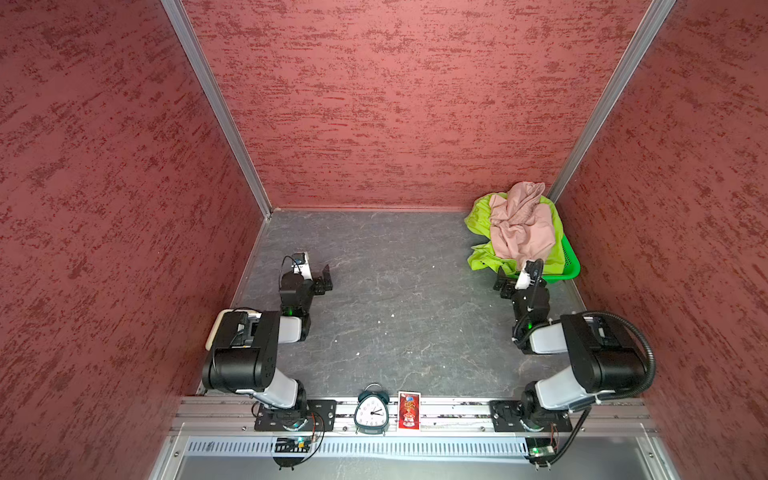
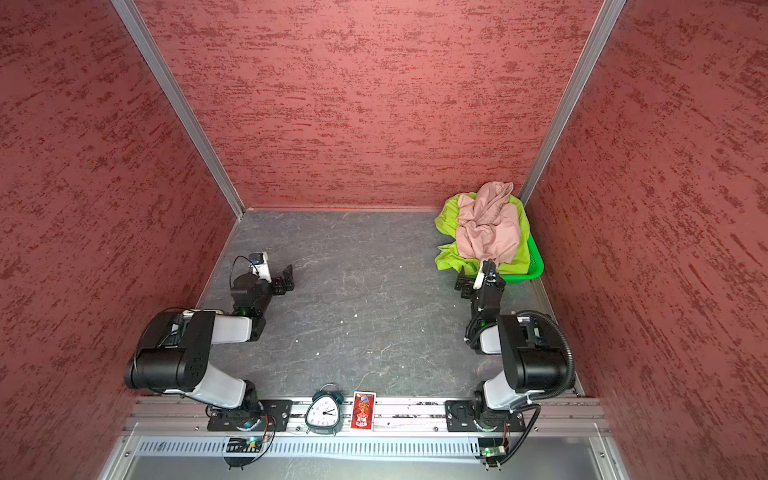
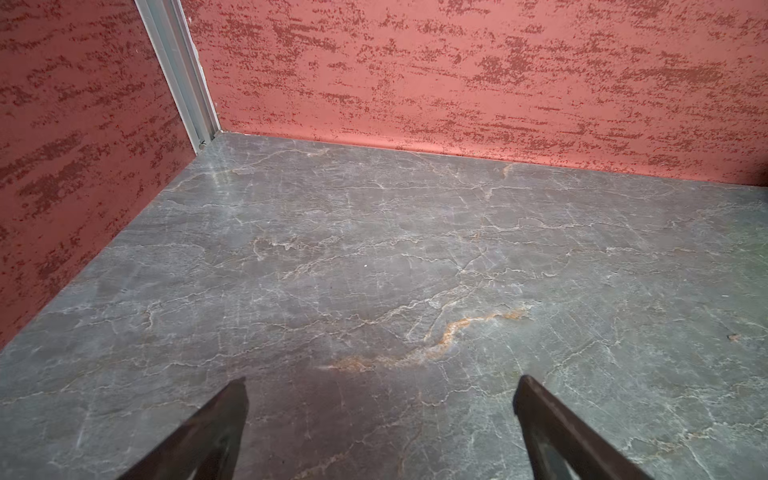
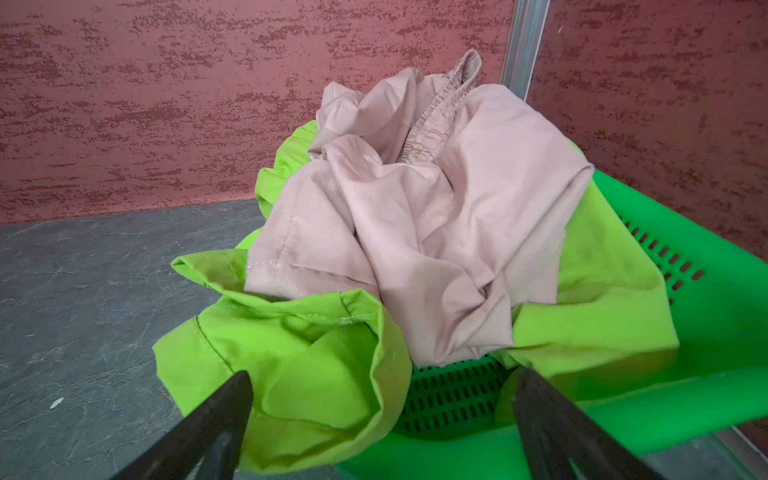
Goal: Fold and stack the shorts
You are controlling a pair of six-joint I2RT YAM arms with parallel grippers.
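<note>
Nothing of the job is done from where I sit. Both pairs lie crumpled together in the bright green perforated plastic basket [image 4: 685, 332], just ahead of my right gripper [image 4: 383, 374]. The dusty pink thin fabric shorts [image 4: 436, 216] are heaped on top. The lime green thin fabric shorts [image 4: 299, 365] lie beneath them and spill over the basket rim nearest that gripper, onto the grey veined tabletop [image 3: 374, 249]. The right gripper's jaws stand wide apart and empty, facing the basket, with the green hem hanging between and just beyond them; I cannot tell whether they touch the cloth. My left gripper [image 3: 382, 379] is likewise spread and empty, well apart from the pile, with only bare tabletop ahead of it. What remains, I judge, is everything: lifting each pair out, flattening, folding, then stacking. The right wrist view gives me the pink pair's gathered waistband, the hem stitching and the basket's slots. Both top views give me the whole layout instead, with the basket in the far corner beyond the right gripper. The left wrist view shows no cloth at all.
</note>
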